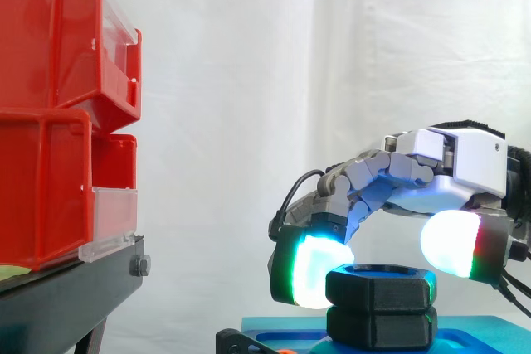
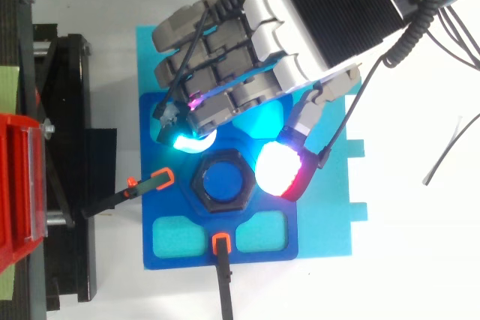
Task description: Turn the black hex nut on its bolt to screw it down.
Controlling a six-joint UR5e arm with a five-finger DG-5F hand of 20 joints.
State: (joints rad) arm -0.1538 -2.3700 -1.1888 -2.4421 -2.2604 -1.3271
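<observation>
**Position of the work relative to the fingers.** The black hex nut [image 1: 382, 285] sits between two glowing pads. A green-and-white pad [image 1: 314, 271] lies against the nut's flank on the side towards the red bins. A white-and-red pad [image 1: 450, 242] lies at its opposite upper edge. From above, the cyan-lit pad [image 2: 186, 139] stands at the nut's rim on the side towards the bins. The red pad [image 2: 279, 168] stands tight beside the nut's far flank, away from the bins. The fingers are curled down about the nut and flank it on two sides.

**Condition of the work.** The nut is matt black, six-sided and level, and its open bore shows blue. Directly beneath the nut is a second black hexagonal body [image 1: 382, 327], its faces in line with the nut's. Both stand on a blue fixture plate [image 2: 169, 252], which lies on a cyan sheet [image 2: 337, 222].

**Pose of the hand.** The hand [image 2: 322, 13] arches over the nut, back upward and knuckles raised.

**Surroundings.** Two orange-tipped clamps [image 2: 157, 180] sit on the plate beside the nut. Beyond the nut, red bins [image 1: 50, 113] are stacked on a black stand [image 1: 66, 292]. The white curtain [image 1: 249, 80] lies behind everything.
</observation>
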